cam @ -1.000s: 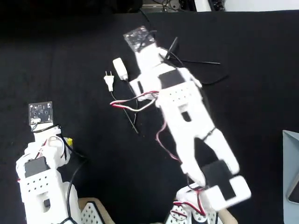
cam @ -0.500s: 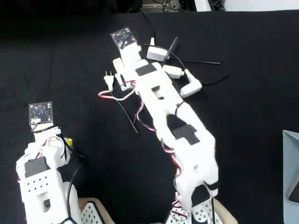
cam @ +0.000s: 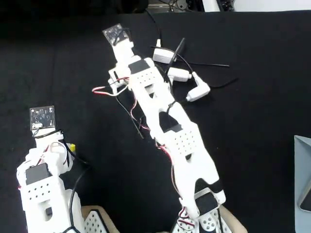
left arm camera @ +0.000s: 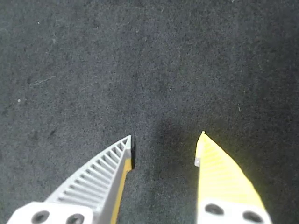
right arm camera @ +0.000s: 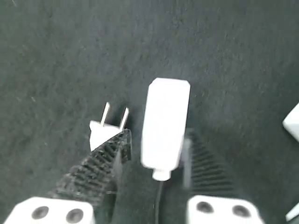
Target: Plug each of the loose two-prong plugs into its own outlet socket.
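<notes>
The right end effector [right arm camera: 156,140] is open, its 2 fingers straddling a white outlet socket [right arm camera: 166,121]. The socket's cabled end sits nearest the wrist, and its long axis runs straight out along the line of the fingers. There is a gap on the black ribbed finger's [right arm camera: 100,170] side. The other finger lies close against the socket's flank, and contact cannot be told.

Just outside the black finger, beside the socket, lies a loose two-prong plug [right arm camera: 105,128]. Its 2 prongs point away from the wrist, roughly parallel to the socket's long axis. Both rest flat on the black desk [right arm camera: 60,56].

In the high view the right arm [cam: 180,141] is stretched nearly full length from its base and lies low over the desk. Further out, off its wrist on the side away from the plug, lie white cabled pieces [cam: 179,74].

The left arm [cam: 41,184] is folded upright near its base. The left end effector [left arm camera: 166,136] is open, with bare desk between its white and yellow fingers.
</notes>
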Robot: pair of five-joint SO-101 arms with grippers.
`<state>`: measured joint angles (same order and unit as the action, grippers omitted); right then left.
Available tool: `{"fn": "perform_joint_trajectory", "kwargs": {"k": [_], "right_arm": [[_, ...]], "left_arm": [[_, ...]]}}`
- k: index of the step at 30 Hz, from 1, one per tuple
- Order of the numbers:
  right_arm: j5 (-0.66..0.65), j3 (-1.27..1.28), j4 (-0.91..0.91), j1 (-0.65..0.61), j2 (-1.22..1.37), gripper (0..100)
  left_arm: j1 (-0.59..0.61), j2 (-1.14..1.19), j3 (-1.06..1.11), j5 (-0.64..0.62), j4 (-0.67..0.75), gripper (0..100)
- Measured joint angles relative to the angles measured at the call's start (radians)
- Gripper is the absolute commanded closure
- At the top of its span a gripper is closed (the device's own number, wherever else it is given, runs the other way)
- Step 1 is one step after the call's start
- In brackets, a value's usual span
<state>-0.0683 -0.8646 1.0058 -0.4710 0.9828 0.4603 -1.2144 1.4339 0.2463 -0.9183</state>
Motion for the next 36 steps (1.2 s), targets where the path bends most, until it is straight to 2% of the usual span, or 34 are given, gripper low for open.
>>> {"fn": "perform_joint_trajectory", "kwargs": {"k": [14,21,27,30,36], "right_arm": [[0.0,-0.307,0.259,0.0,0.126,92.1],[0.018,-0.365,0.431,0.025,0.129,74.0],[0.054,-0.313,0.502,0.018,0.129,73.7],[0.057,-0.25,0.5,-0.008,0.129,76.5],[0.057,-0.167,0.45,-0.003,0.124,96.3]], "left_arm": [[0.0,-0.002,0.0,0.0,0.0,78],[0.0,-0.002,0.0,0.0,0.0,78],[0.0,-0.002,0.0,0.0,0.0,78],[0.0,-0.002,0.0,0.0,0.0,78],[0.0,-0.002,0.0,0.0,0.0,78]]}}
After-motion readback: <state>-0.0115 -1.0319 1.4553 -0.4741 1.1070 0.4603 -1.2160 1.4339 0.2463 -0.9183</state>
